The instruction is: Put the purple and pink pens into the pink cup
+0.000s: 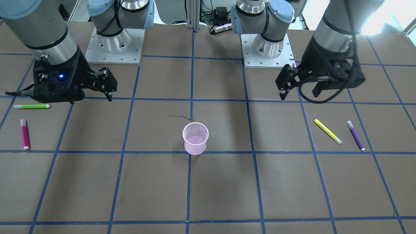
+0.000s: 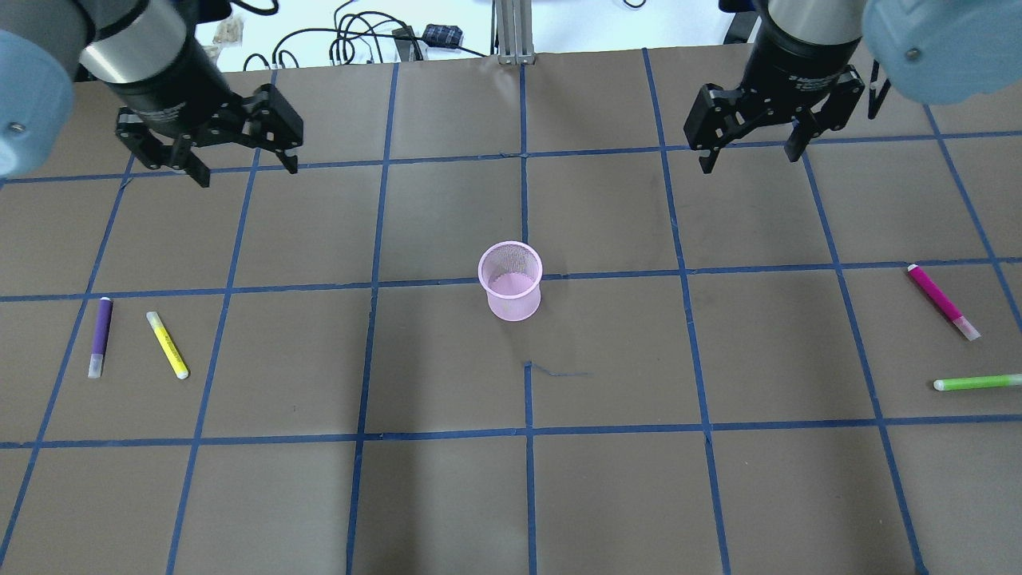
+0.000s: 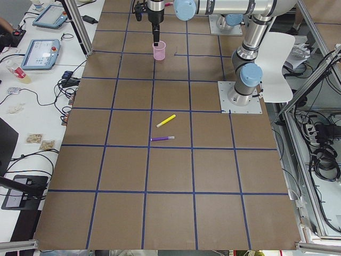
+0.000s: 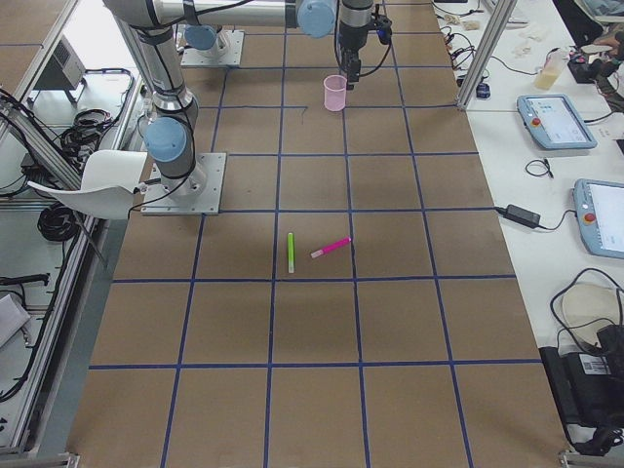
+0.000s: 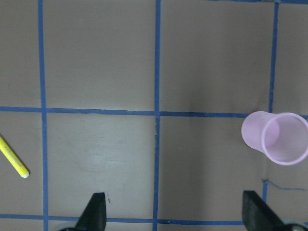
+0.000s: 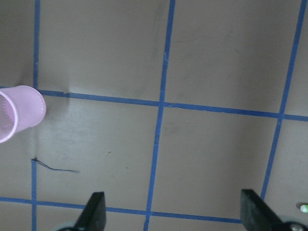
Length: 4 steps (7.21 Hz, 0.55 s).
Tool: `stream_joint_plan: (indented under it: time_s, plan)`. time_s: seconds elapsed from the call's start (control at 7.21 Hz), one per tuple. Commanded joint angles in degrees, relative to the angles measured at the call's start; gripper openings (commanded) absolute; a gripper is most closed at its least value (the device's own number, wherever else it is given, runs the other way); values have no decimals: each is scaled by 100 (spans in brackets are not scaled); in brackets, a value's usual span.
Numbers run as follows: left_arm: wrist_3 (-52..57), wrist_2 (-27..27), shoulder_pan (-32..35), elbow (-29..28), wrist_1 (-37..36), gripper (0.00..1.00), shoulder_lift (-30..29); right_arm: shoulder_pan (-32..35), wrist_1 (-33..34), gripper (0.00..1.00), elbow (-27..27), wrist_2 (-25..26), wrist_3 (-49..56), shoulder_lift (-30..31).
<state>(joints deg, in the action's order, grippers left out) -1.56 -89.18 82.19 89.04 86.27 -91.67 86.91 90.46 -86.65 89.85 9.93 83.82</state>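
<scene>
The pink mesh cup [image 2: 511, 281] stands upright at the table's middle; it also shows in the front view [image 1: 195, 138] and both wrist views [image 5: 276, 138] [image 6: 17, 118]. The purple pen [image 2: 100, 335] [image 1: 356, 135] lies flat on the robot's left side. The pink pen [image 2: 942, 302] [image 1: 24, 134] lies flat on the robot's right side. My left gripper [image 2: 246, 172] [image 5: 175, 211] is open and empty, raised above the table, back from the purple pen. My right gripper [image 2: 750, 160] [image 6: 173, 209] is open and empty, raised, back from the pink pen.
A yellow pen [image 2: 168, 345] [image 5: 13, 161] lies next to the purple pen. A green pen [image 2: 978, 382] [image 1: 31, 106] lies next to the pink pen well in from the table's right edge. The arm bases [image 1: 114, 48] stand at the robot's side of the brown, blue-taped table.
</scene>
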Motion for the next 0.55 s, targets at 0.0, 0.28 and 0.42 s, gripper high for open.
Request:
stream_joint_plan:
  time_s: [0.0,0.28,0.42]
  plan:
    - [906,23,-1140,60,-39,100,-174,-795,547,100,-411,-38,1433,-137]
    - [1883,24,-1800,131,-539,100,-586,-1183,1924,100,-1165,41,2517,-295]
    - [2609,-11,-1960,140,-1002,100,-876,-1516,2497,100,-1613,7,3149,-400]
